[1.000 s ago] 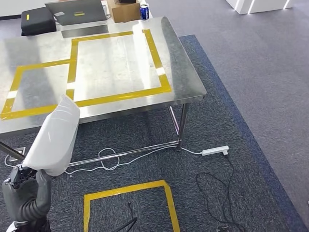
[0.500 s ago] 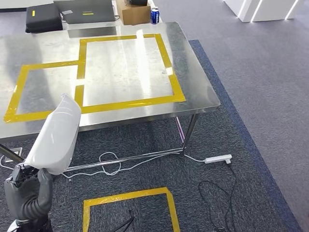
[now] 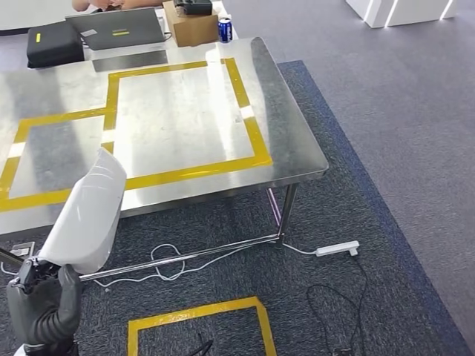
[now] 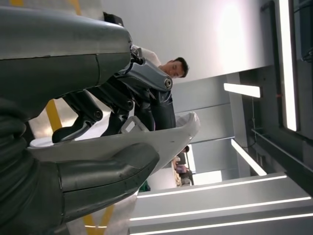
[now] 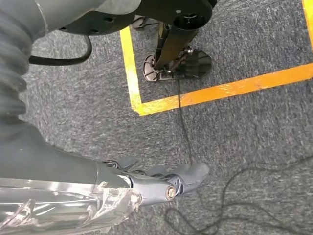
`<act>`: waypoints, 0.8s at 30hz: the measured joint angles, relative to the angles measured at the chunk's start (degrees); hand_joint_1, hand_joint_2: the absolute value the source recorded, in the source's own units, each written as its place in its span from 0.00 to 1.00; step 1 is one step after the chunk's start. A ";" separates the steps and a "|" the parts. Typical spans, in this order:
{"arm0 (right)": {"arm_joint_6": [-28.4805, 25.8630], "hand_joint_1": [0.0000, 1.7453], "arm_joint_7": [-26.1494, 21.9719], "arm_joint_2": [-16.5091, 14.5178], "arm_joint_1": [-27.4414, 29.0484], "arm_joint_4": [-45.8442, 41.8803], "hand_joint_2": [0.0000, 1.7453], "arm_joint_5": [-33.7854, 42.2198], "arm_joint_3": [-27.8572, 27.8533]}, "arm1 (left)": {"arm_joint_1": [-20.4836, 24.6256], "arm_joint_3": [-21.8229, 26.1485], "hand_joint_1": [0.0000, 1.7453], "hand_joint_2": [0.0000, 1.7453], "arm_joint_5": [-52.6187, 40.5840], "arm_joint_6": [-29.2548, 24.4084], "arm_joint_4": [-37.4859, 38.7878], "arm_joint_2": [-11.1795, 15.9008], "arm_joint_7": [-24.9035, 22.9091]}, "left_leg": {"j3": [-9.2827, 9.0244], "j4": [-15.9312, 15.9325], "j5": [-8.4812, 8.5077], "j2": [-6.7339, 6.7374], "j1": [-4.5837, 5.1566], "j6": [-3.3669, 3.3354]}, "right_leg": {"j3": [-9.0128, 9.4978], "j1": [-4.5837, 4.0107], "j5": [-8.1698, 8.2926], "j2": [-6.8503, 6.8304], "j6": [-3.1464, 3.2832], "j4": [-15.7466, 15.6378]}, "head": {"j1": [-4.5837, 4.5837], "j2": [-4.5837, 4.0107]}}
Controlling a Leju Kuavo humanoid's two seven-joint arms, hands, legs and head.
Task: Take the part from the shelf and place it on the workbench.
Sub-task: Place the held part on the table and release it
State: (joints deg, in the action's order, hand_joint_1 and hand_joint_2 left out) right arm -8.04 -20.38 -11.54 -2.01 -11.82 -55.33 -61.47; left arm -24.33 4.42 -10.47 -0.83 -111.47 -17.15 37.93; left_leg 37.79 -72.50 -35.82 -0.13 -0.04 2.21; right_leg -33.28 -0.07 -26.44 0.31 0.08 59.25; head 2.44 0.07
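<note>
Before one workbench (image 3: 291, 148), left hand (image 3: 41, 304), one part (image 3: 84, 215)

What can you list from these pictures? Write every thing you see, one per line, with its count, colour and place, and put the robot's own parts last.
workbench: one, bare steel, ahead of the robot
tape outlines: two joined rectangles, yellow, on the workbench top
floor tape: one outline, yellow, on the carpet before the workbench
laptop: one, grey, beyond the far edge
bag: one, black, left of the laptop
cardboard box: one, brown, right of the laptop
can: one, blue, beside the box
power strip: one, white, on the carpet by the right table leg
part: one, white, held in front of the workbench
left hand: grey, holds the part
right hand: grey, hangs over the carpet, holding nothing
</note>
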 joint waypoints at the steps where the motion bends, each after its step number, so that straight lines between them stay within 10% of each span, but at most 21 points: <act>1: 0.00 0.00 0.03 0.00 0.06 0.00 1.00 0.00 -0.01 | -0.02 0.01 1.00 1.00 0.00 0.00 0.00 0.01 0.00 | 0.74 0.17 0.84 0.01 -0.08 0.09 | 0.39 0.07 -0.32 0.04 -0.08 0.00 | -0.01 0.00; 5: -0.01 0.00 0.11 0.01 -0.02 0.00 1.00 -0.03 0.01 | 0.01 0.02 1.00 1.00 0.03 0.04 -0.01 0.03 0.01 | -2.23 11.47 8.91 0.09 -0.11 -0.02 | 2.28 0.35 -1.89 0.30 -1.09 0.10 | 0.11 0.00; 10: -0.03 0.00 0.14 0.00 -0.05 0.00 1.00 -0.14 -0.01 | -0.08 0.04 1.00 1.00 0.20 0.49 -0.09 0.08 -0.01 | -3.98 14.13 9.22 -0.02 -0.25 -2.16 | 2.93 0.13 -3.14 0.22 -2.85 1.51 | -0.12 0.00; 15: -0.02 0.00 0.07 0.00 -0.06 0.00 1.00 -0.11 0.01 | -0.05 0.04 1.00 1.00 0.43 0.63 -0.09 0.08 -0.01 | -5.35 14.11 8.44 -0.02 -0.23 -3.20 | -5.26 0.18 -8.89 0.11 -3.49 14.91 | -0.56 0.00; 20: -0.23 0.00 0.15 0.00 0.01 0.00 1.00 -0.09 0.00 | -0.01 0.04 1.00 1.00 0.61 0.63 -0.09 0.07 -0.01 | -7.81 14.15 6.52 -0.23 -0.15 -2.63 | -2.88 0.01 -0.29 -0.01 -2.57 3.42 | -0.60 0.00; 24: -0.27 0.00 0.17 -0.01 0.03 0.00 1.00 -0.05 -0.01 | 0.07 0.05 1.00 1.00 0.68 0.69 -0.11 0.09 -0.04 | -8.39 14.32 6.25 -0.20 -0.06 -1.29 | -1.56 -0.21 0.39 -0.09 -1.02 0.53 | -0.47 0.01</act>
State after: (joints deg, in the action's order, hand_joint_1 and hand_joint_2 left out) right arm -8.31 -20.21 -11.55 -1.99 -11.82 -55.39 -61.48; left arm -24.26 4.48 -9.79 -0.14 -111.59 -17.06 37.89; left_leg 29.39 -58.17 -29.57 -0.33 -0.09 0.92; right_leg -34.85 -0.27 -26.05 0.22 -0.93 59.78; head 1.97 0.07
